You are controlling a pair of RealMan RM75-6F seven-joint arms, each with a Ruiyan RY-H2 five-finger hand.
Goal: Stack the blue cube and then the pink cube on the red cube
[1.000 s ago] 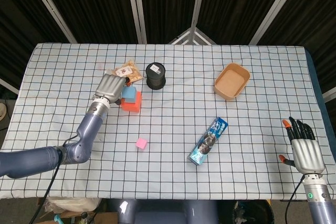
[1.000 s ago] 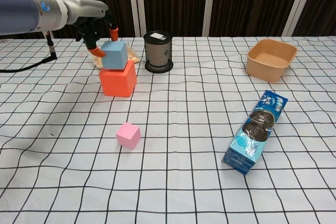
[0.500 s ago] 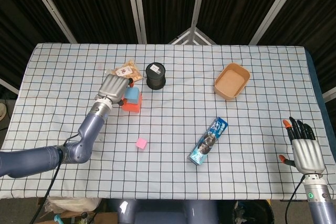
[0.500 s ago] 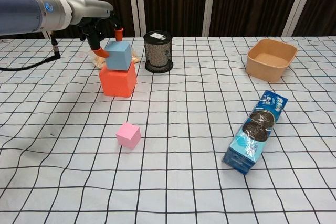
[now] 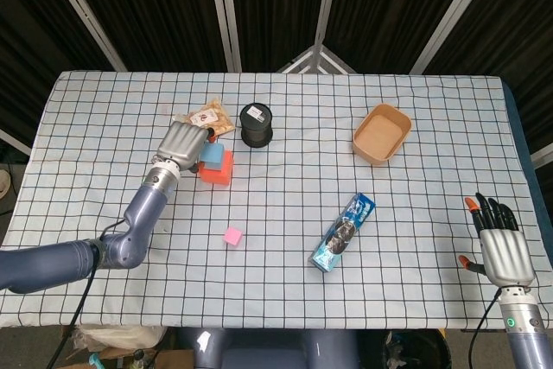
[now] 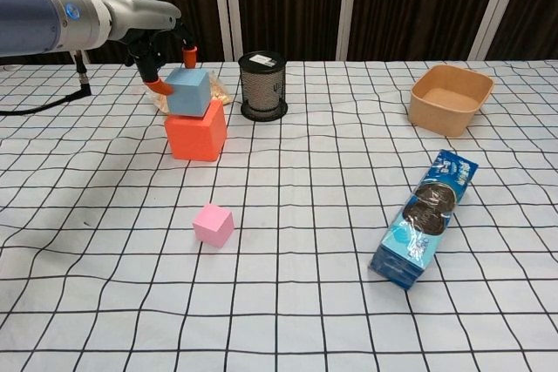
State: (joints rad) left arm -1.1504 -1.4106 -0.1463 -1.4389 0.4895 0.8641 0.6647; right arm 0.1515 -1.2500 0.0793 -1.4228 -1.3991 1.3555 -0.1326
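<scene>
Left hand: the left hand (image 6: 164, 65) pinches the small light-blue cube (image 6: 187, 91) between orange-tipped fingertips, one at its back top edge, one at its left side.
Blue cube: sits on the larger red-orange cube (image 6: 196, 132), near the far-left part of the checked tablecloth (image 6: 288, 302); its underside appears to touch the red top, shifted toward the red cube's left edge.
Change: half a second ago the blue cube sat a little further right and more centred on the red one; now it and the hand have drifted back left, so the placement is being adjusted, not released.
Meaning: first stacking step looks nearly done, but the hold is not let go.
Pink cube: the small pink cube (image 6: 213, 224) lies alone nearer the front edge, well apart from the stack, untouched.
Right hand: the right hand (image 5: 497, 244) hangs over the near-right part of the table, fingers spread, holding nothing.
</scene>
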